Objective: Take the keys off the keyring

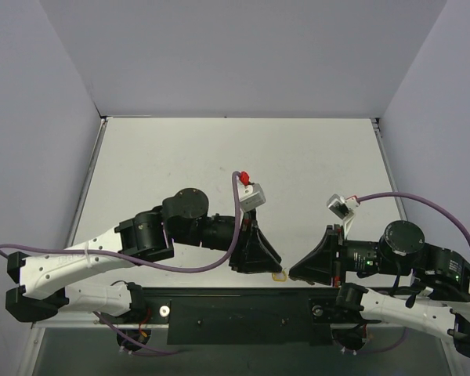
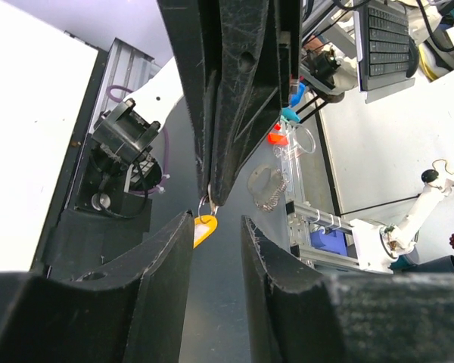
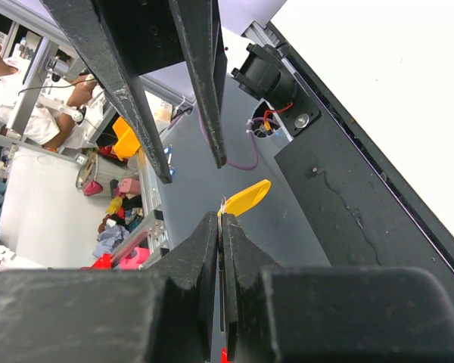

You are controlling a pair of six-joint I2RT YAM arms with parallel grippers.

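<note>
Keyring (image 1: 280, 275), a tiny yellow tag, hangs between the left gripper (image 1: 271, 268) and right gripper (image 1: 292, 273), whose tips meet at the table's (image 1: 219, 157) near edge.

Left wrist view: the left fingers stand partly apart around the tag, placed to close on it. A small silver piece just above it is likely the ring (image 2: 204, 203).

Right wrist view: the right fingers are pinched tight, apparently on that piece, steadying it for the pull.

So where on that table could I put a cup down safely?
The far half of the white table is bare, from the grey back wall down to the left arm and right arm. Crowded: the near edge, where the black left fingers and right fingers meet at the small yellow-orange keyring.
</note>
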